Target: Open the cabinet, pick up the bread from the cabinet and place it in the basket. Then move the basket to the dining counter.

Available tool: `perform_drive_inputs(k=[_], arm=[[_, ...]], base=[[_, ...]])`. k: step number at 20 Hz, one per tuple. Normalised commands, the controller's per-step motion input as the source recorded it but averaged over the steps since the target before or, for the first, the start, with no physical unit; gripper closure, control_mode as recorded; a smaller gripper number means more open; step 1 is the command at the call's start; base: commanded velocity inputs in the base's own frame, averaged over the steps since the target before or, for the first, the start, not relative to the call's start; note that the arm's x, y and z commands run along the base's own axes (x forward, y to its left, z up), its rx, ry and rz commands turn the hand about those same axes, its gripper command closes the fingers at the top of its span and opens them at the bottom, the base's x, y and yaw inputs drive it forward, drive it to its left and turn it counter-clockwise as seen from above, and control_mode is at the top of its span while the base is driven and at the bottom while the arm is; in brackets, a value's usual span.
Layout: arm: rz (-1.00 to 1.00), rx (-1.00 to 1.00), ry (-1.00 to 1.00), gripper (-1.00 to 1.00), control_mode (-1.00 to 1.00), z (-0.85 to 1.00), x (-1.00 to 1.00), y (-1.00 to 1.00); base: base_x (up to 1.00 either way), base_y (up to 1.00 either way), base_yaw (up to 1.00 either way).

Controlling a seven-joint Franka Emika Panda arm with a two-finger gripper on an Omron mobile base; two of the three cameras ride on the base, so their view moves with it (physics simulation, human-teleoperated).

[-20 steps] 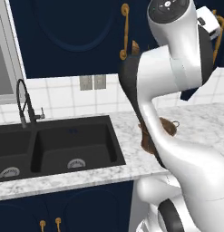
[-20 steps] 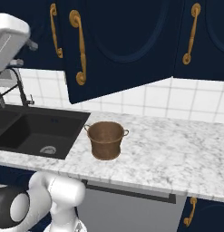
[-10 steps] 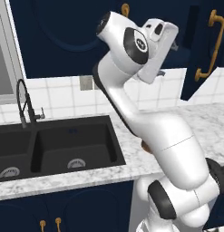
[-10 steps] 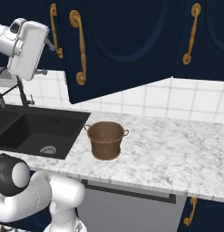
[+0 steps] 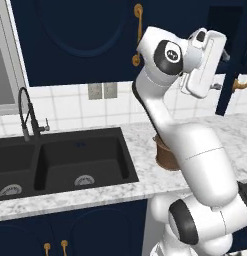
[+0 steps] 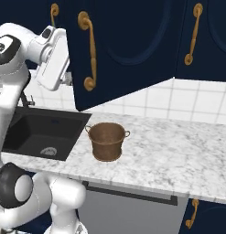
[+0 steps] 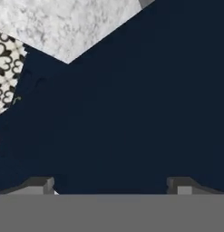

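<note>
One basket (image 6: 107,140), brown, upright on the marble counter (image 6: 178,151) right of the black sink (image 5: 65,160). One navy cabinet (image 6: 128,41) door ajar above it. Gripper (image 7: 111,185) raised beside the door, jaws spread wide, holding nothing.

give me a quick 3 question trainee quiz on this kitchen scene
1. True or false: the basket stands on the marble counter to the right of the sink.
2. Is the gripper open or shut? A) open, holding nothing B) shut on the bread
3. What colour are the handles on the cabinet doors?

Key: 1 true; 2 A; 3 brass.
</note>
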Motion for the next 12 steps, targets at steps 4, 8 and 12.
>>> perform_drive_inputs(k=[4,8,12], arm=[[-0.09,0.02,0.14,-1.00,-1.00,0.00,-1.00,-1.00],[0.03,0.17,0.02,-1.00,-1.00,-0.02,-0.37,-1.00],[0.11,0.15,0.00,-1.00,-1.00,0.00,0.00,-0.97]], base=[[0.00,0.00,0.00],[0.00,0.00,0.00],[0.00,0.00,0.00]])
